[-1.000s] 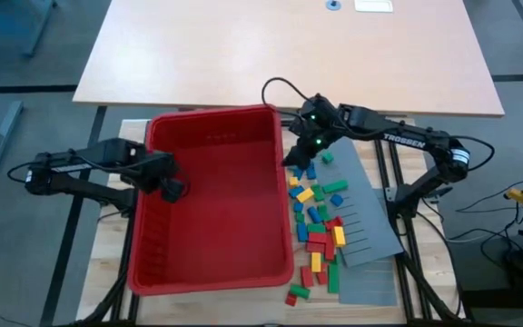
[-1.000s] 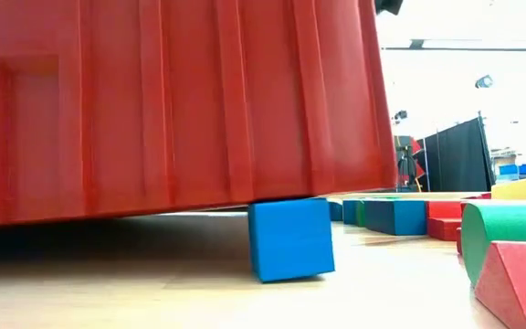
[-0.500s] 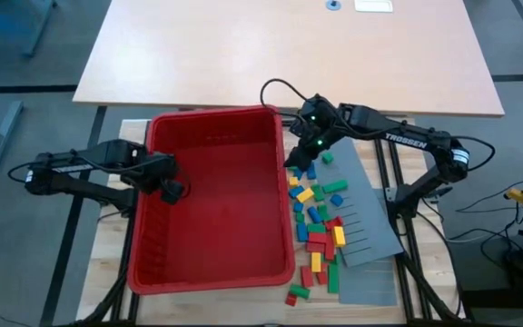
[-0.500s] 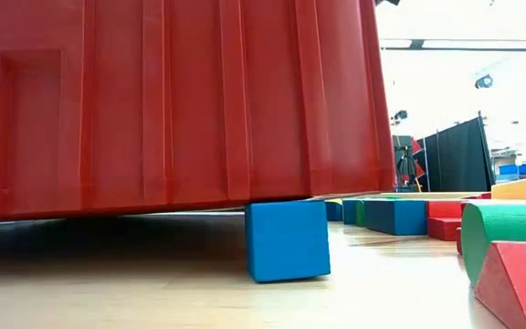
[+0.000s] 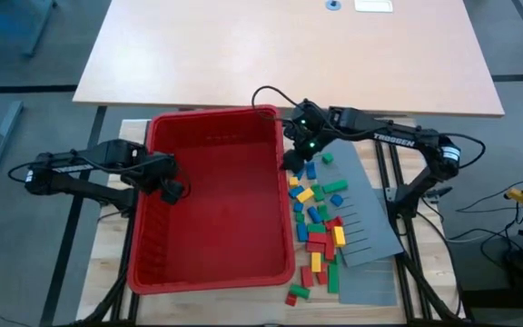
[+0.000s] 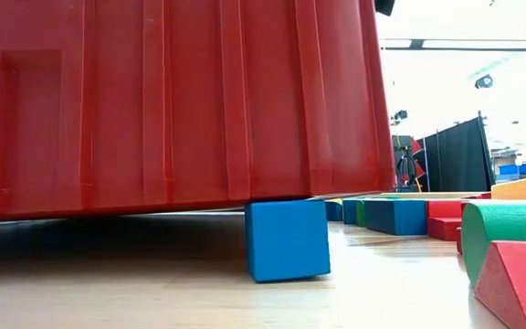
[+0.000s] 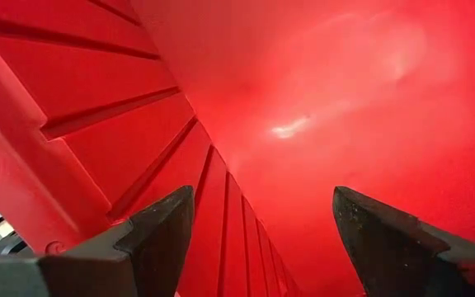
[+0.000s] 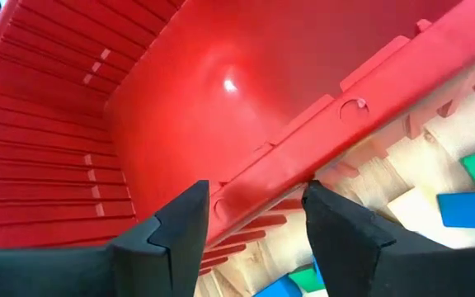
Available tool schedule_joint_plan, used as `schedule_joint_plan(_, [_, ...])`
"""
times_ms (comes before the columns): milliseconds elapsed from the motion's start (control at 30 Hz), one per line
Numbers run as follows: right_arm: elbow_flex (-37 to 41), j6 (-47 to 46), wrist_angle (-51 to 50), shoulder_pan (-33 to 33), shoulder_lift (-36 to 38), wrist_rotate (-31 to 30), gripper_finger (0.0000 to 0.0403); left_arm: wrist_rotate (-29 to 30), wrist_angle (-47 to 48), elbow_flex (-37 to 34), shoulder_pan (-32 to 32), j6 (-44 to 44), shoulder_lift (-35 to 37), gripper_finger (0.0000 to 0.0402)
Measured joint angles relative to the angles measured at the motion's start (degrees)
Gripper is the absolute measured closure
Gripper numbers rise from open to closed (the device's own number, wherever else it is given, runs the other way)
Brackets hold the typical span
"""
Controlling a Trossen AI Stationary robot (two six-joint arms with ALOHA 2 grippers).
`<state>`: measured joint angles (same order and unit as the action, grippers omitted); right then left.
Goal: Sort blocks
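While the right gripper (image 8: 250,219) straddles the red bin (image 5: 212,213) rim unclenched and the left gripper (image 7: 258,219) gapes inside, blocks (image 5: 318,218) lie beside it; one blue block (image 6: 287,239) underneath could tip the bin.

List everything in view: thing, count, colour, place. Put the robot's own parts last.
bin: one, red, middle of the wooden table, nothing visible inside; in the low view its edge rests on a blue block.
blocks: some dozens, red, green, blue and yellow, scattered right of the bin, some on the panel.
panel: at least one, grey, slotted, flat under the blocks at the table's right.
table: one, light wood, bare but for small items at its far edge, beyond the work table.
left tool: one, dark, open, inside the bin at its left wall.
right tool: one, dark, straddling the bin's right rim near its far corner.
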<state>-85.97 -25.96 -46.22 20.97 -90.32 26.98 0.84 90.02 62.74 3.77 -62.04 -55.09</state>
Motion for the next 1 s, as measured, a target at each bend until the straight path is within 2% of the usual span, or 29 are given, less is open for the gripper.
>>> schedule_joint_plan(133, [0.0,0.4,0.6,-0.1,-1.8,0.5,0.0221,0.0,0.0,0.0,0.0,0.0,0.0,0.0126])
schedule_joint_plan(233, [0.0,0.8,1.2,-0.2,-2.4,0.7,0.0231,0.0,0.1,0.0,0.0,0.0,0.0,0.0126])
schedule_joint_plan(333, [0.0,0.8,3.1,-0.2,-2.4,1.2,0.0269,0.0,0.1,0.0,0.0,0.0,0.0,0.0126])
schedule_joint_plan(500, [0.0,1.2,6.6,-0.2,-1.2,2.8,0.0374,0.0,0.0,0.0,0.0,0.3,0.0,0.0126])
schedule_joint_plan(567, [-0.8,1.3,7.8,-0.2,-1.2,4.9,0.0395,0.0,0.0,0.0,0.0,0.4,0.0,0.0126])
schedule_joint_plan(700, [-2.9,0.1,10.0,-0.5,-1.0,7.8,0.0393,0.0,-0.2,0.0,0.0,0.6,0.0,0.0126])
schedule_joint_plan(833, [-4.3,-0.7,10.1,-0.5,-1.0,7.8,0.0399,0.0,-0.4,0.0,0.0,0.7,0.0,0.0126])
schedule_joint_plan(1000, [-4.7,-0.8,7.6,-0.2,-1.0,5.9,0.0365,0.0,-0.5,0.0,0.0,0.7,0.0,0.0126])
